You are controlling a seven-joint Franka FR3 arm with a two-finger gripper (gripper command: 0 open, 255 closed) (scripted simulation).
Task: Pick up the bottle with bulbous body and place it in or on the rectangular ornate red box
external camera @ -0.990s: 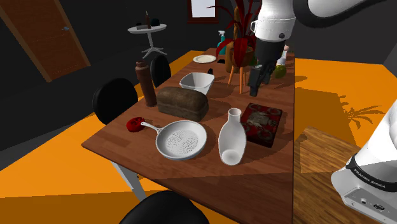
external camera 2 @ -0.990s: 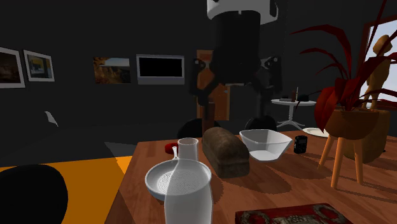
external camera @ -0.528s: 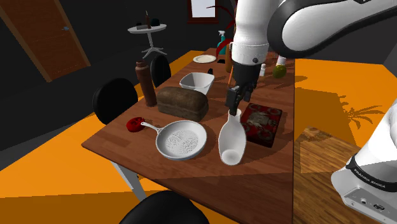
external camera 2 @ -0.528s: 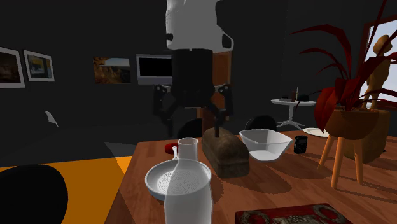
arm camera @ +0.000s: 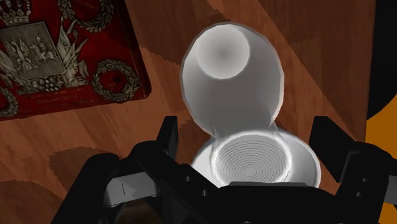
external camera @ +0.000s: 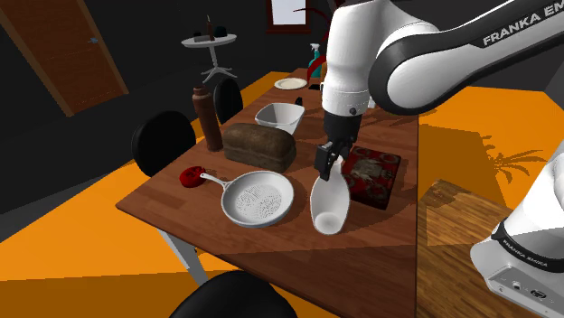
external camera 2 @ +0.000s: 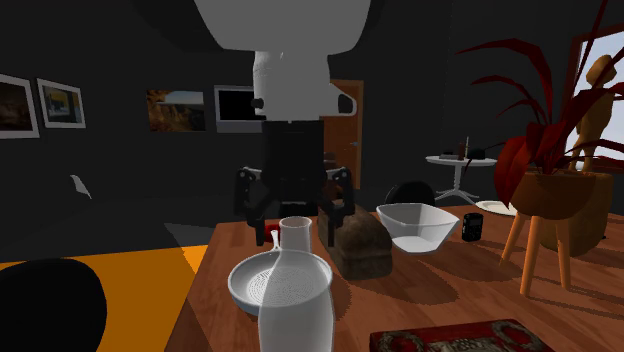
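The bottle, drawn plain white with a bulbous body and a narrow neck, stands upright on the wooden table, and the gripper hangs right over its neck with the jaws apart and clamped on nothing. In the second exterior view the two fingers stand wide on either side of the neck's top. The wrist view looks down into the bottle's open mouth, just ahead of the fingertips, and I see no contact. Just beside the bottle, on the shoulder view's right, lies the ornate red box, flat, with nothing on its lid. On the other side sits a white perforated pan, and behind that a dark loaf and a white bowl. By my judgement the approach is about finished. Closing on the neck, lifting, the short carry and setting the bottle on the box are not yet done.
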